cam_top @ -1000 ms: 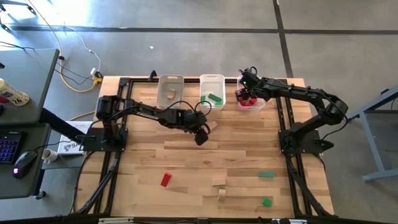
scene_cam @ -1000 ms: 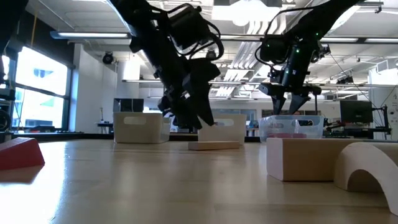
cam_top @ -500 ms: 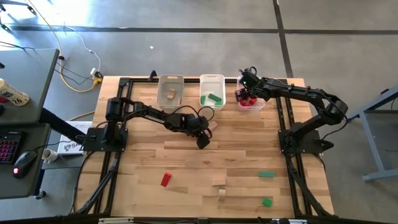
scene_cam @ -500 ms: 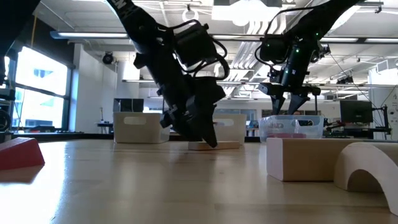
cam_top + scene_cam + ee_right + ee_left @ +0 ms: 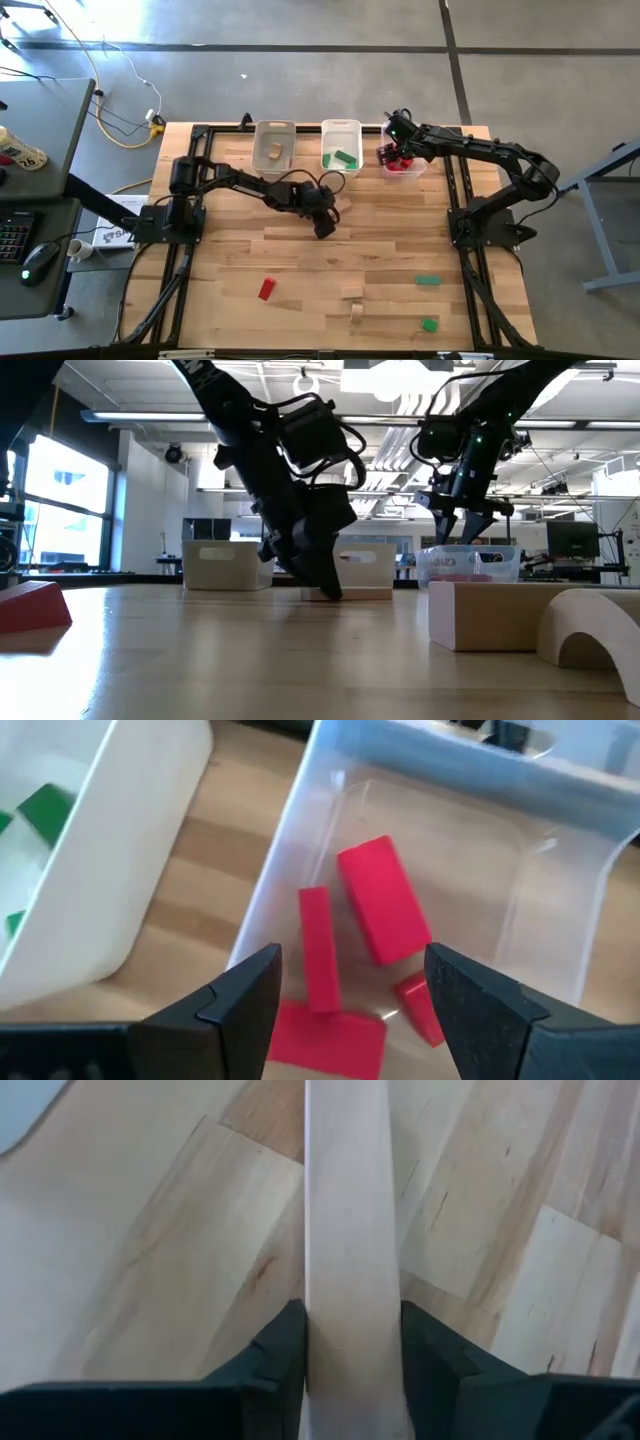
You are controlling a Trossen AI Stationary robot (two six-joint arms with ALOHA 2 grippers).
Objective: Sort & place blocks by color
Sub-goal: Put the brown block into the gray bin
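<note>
now that the left gripper [image 5: 352, 1380] has dropped onto the long flat tan wooden plank [image 5: 350, 1230], its fingers pinch it w/ the plank still on the table. next is prob a lift to the tan bin [image 5: 273, 145]. right gripper [image 5: 350, 1010] hangs open over the clear bin of red blocks [image 5: 380, 910], drop done.

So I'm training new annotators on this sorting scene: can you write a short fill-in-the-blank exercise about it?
1. The left gripper has its fingers on either side of a plain ____ plank.
2. The right gripper hangs open over the bin holding ____ blocks.
3. The middle bin holds ____ blocks.

Missing words: tan; red; green
</note>
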